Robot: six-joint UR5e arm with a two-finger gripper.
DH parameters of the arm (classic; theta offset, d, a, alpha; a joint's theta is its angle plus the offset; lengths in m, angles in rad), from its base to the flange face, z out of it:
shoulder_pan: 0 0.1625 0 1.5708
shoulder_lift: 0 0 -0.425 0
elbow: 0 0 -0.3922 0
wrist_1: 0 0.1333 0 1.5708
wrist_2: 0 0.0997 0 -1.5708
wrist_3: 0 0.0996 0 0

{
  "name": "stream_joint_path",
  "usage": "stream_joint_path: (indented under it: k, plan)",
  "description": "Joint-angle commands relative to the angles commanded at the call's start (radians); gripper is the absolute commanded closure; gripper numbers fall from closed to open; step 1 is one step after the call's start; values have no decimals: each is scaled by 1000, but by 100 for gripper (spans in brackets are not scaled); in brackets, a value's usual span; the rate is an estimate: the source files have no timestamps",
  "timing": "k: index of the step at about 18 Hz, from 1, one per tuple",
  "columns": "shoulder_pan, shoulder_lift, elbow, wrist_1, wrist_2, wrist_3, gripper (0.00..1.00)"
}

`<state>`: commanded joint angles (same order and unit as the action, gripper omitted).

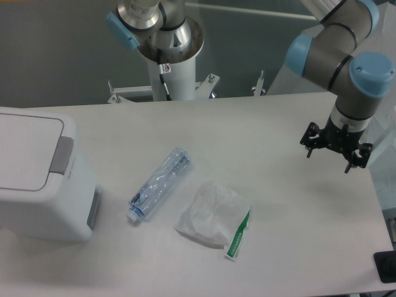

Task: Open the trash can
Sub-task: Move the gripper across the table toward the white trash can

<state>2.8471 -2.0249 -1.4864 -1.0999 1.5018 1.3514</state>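
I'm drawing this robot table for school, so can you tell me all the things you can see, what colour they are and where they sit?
trash can: one, white with grey tab buttons, at the left edge of the table, lid down.
bottle: one, clear plastic with a light blue cap, lying on its side in the middle of the table, cap end toward the front.
plastic bag: one, white with green print, crumpled, just right of the bottle.
table: one, white, under everything.
robot base column: one, white and silver, behind the table's far edge.
robot arm: one, grey with light blue caps, upper right.
gripper: one, black, fingers apart, holding nothing, over the right side of the table.
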Motion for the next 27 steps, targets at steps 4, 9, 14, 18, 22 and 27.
stream_joint_path:
  k: [4, 9, 14, 18, 22, 27]
  plan:
    - [-8, 8, -8, -2, 0, -2, 0]
    - [-21, 46, -55, -3, -1, -18, 0]
    - [-47, 120, -106, -2, -6, -135, 0]
    - [-77, 127, -118, -3, -73, -179, 0]
    - [-118, 161, -81, -14, -163, -342, 0]
    - [-261, 141, 50, -47, -163, -589, 0]
